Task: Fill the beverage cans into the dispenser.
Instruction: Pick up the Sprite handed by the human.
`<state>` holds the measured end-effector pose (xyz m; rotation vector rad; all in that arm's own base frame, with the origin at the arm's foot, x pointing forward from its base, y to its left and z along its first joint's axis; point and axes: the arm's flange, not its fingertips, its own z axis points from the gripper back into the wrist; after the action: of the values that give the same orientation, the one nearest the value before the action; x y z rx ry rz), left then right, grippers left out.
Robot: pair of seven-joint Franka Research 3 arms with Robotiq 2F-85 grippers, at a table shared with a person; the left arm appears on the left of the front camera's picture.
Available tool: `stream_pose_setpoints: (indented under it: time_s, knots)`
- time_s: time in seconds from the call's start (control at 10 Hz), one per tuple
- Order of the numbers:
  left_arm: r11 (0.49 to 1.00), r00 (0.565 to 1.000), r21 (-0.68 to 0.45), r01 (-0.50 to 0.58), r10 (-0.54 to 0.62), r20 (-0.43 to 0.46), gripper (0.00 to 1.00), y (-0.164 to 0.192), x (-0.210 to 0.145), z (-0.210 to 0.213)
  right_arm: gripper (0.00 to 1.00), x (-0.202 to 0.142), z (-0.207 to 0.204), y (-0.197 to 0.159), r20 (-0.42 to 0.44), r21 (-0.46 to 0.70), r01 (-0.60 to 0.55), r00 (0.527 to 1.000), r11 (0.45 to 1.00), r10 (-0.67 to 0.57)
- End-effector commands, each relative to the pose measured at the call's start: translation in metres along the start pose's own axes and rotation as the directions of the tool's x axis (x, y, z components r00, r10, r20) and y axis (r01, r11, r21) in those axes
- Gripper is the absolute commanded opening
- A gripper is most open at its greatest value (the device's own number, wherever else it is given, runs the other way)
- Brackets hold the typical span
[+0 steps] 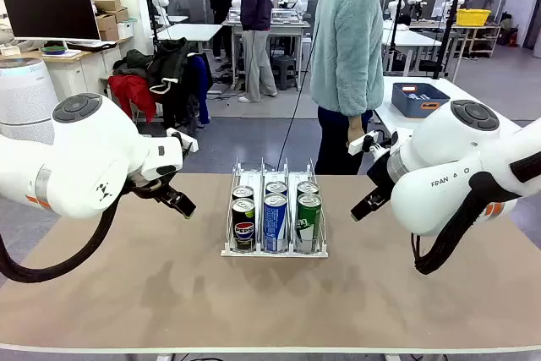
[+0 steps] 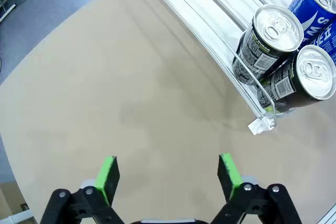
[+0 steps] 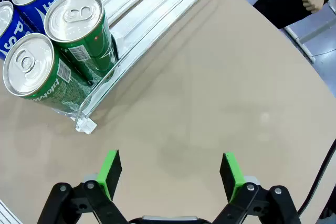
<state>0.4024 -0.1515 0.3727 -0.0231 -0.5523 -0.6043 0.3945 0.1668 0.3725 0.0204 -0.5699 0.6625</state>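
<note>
Left end effector (image 2: 168, 170) and right end effector (image 3: 169, 167) are wide and empty over bare bench (image 1: 118, 293), each side of the dispenser (image 1: 275, 254) at frame centre. Its six cans (image 1: 275, 221) stand at the front; the back three are half hidden.

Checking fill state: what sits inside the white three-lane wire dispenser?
Two slim aluminium cans per lane: black pair, blue-white pair, green-white pair. Front cans hide the rear labels.
</note>
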Motion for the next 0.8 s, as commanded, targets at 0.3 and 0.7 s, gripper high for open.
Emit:
stream_pose_setpoints:
  time_s: [0.3,0.7]
  knots:
    - [1.0,1.0,0.0,0.0,0.0,0.0,1.0,0.0,0.0,0.0,1.0,0.0,0.0,0.0,0.0,0.0,0.0,1.0,1.0,0.0]
    - [1.0,1.0,0.0,0.0,0.0,0.0,1.0,0.0,0.0,0.0,1.0,0.0,0.0,0.0,0.0,0.0,0.0,1.0,1.0,0.0]
